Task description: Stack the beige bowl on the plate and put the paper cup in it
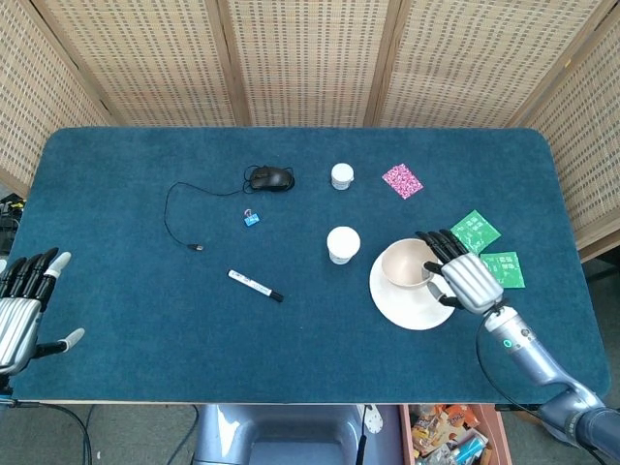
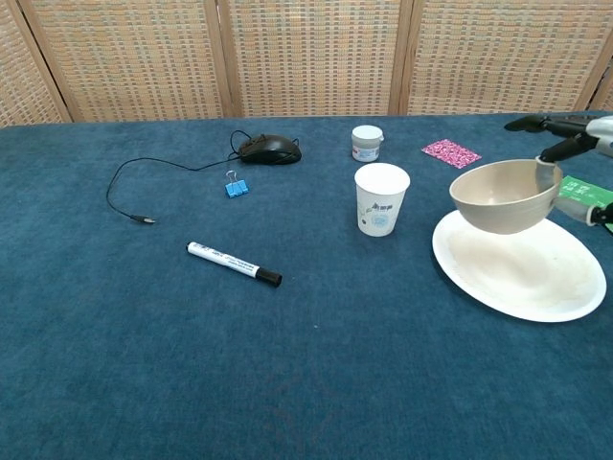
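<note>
One hand, the right (image 1: 469, 280), gripping the beige bowl (image 2: 505, 195) by its rim, fingers hooked over the edge, holding it lifted above the plate (image 2: 522, 278). Paper cup (image 2: 381, 198) standing just beside the plate. Left hand (image 1: 21, 310) hanging spread, gripping nothing.

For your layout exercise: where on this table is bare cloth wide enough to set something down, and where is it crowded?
Free: the near-left cloth between the marker and the left hand, and the far-left corner beyond the mouse cable. Crowded: around the plate, paper cup and green packets.
</note>
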{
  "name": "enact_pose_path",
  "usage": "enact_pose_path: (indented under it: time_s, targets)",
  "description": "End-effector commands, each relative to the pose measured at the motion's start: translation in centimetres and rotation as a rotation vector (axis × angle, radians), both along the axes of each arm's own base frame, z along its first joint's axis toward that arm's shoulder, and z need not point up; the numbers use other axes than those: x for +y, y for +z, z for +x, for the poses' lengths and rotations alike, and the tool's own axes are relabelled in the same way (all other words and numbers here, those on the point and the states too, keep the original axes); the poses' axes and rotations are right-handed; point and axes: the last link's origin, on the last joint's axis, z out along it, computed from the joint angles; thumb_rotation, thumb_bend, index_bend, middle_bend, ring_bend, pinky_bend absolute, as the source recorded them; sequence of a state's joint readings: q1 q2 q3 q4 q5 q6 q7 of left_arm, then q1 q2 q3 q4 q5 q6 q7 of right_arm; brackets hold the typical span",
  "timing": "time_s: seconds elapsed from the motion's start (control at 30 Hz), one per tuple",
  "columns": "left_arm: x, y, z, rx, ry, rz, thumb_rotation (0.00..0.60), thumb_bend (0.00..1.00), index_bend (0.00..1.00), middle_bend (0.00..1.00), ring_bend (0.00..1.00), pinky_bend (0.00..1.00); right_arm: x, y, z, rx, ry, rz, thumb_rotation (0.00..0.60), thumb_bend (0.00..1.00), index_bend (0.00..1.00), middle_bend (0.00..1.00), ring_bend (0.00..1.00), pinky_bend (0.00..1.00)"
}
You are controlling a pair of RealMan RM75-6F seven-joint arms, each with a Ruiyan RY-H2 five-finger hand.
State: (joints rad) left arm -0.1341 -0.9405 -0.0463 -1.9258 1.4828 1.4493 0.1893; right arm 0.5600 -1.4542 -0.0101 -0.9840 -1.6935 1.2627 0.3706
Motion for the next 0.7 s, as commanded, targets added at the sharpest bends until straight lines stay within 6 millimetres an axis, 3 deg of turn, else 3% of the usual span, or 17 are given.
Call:
enact_pose_path:
  time_s: [0.03,0.3,0.7]
  targets:
    - [0.0,0.0,0.0,-0.001,0.001,0.0,0.6,0.0,0.0,0.0,0.0,0.0,-0.3,-1.1,0.1,0.025,0.005,0.014,0.6,0.48,0.65,0.0,0.0,0.0]
    - [0.0,0.3,-0.3,-0.009,0.013,0.007,0.6,0.0,0.0,0.0,0.0,0.0,-0.4,-2.5,-0.4,0.061,-0.008,0.026,0.6,0.48,0.65,0.0,0.0,0.0]
    - [0.0,0.2,-0.2,-0.011,0.007,-0.002,0.6,0.0,0.0,0.0,0.0,0.0,-0.1,-2.9,-2.2,0.083,-0.058,0.017,0.6,0.49,0.66,0.0,0.0,0.0]
